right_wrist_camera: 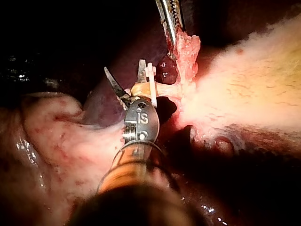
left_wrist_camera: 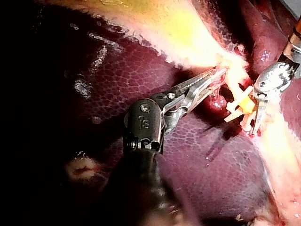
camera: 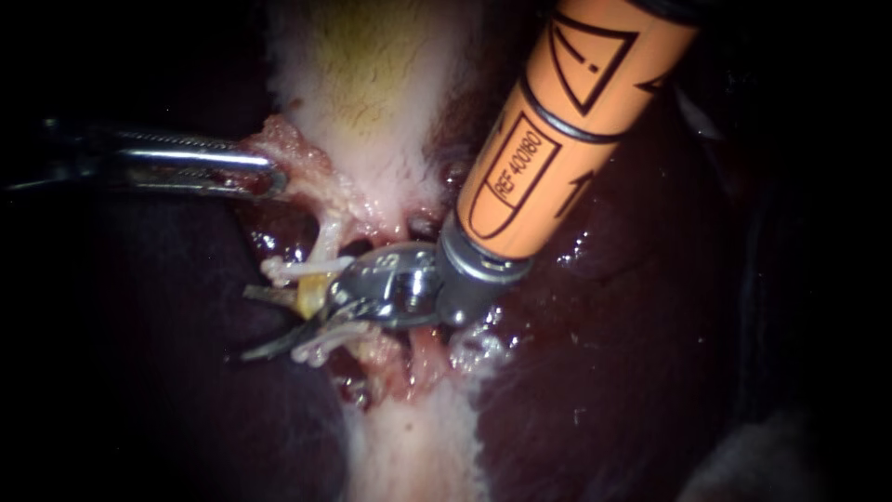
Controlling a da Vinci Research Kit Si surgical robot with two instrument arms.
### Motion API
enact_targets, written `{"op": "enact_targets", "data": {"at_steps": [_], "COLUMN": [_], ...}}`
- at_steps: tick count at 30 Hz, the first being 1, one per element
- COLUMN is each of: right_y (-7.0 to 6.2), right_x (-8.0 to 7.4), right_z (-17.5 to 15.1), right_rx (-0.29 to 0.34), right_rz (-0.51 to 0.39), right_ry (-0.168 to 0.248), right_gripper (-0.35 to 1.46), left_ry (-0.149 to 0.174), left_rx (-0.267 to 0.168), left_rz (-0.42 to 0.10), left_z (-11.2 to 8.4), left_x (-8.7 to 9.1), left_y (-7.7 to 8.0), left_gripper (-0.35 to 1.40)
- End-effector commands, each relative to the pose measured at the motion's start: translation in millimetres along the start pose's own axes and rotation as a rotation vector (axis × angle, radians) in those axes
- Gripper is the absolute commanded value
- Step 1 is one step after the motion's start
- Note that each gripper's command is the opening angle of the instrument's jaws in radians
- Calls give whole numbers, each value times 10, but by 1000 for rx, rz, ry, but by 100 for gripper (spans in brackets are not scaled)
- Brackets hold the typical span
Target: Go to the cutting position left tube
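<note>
A pale yellow tube (camera: 311, 293) runs down from the gallbladder's neck (camera: 344, 200), with a white clip (camera: 290, 270) above and another clip (camera: 321, 349) below. My right instrument (camera: 246, 323), on an orange shaft, has its two blades open, one on each side of the tube between the clips. In the right wrist view the tube (right_wrist_camera: 141, 88) lies in the gap of the right instrument (right_wrist_camera: 126, 75). My left instrument (camera: 274, 178) is shut on ragged pink tissue at the gallbladder's neck and holds it out to the left; the left wrist view shows the same hold of the left instrument (left_wrist_camera: 221, 73).
The pale gallbladder (camera: 372, 93) fills the upper middle. Dark liver (camera: 604, 353) lies on both sides. A pale, reddened band of tissue (camera: 409, 437) runs downward below the clips. The orange shaft (camera: 557, 139) covers the upper right.
</note>
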Motion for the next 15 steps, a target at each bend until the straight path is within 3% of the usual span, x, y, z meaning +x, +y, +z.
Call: {"op": "enact_targets", "data": {"at_steps": [1, 5, 15], "right_y": [-4, -13, -10], "right_x": [2, 7, 7], "right_z": [1, 4, 4], "right_rx": [8, 36, 32], "right_rz": [2, 8, 6], "right_ry": [2, -3, -1], "right_gripper": [128, 128, 128], "left_ry": [0, 0, 0], "left_rx": [-1, -1, -1], "left_rz": [0, 0, 0], "left_z": [0, 0, 0], "left_x": [0, 0, 0], "left_y": [0, -1, -1], "left_gripper": [-35, -35, -35]}}
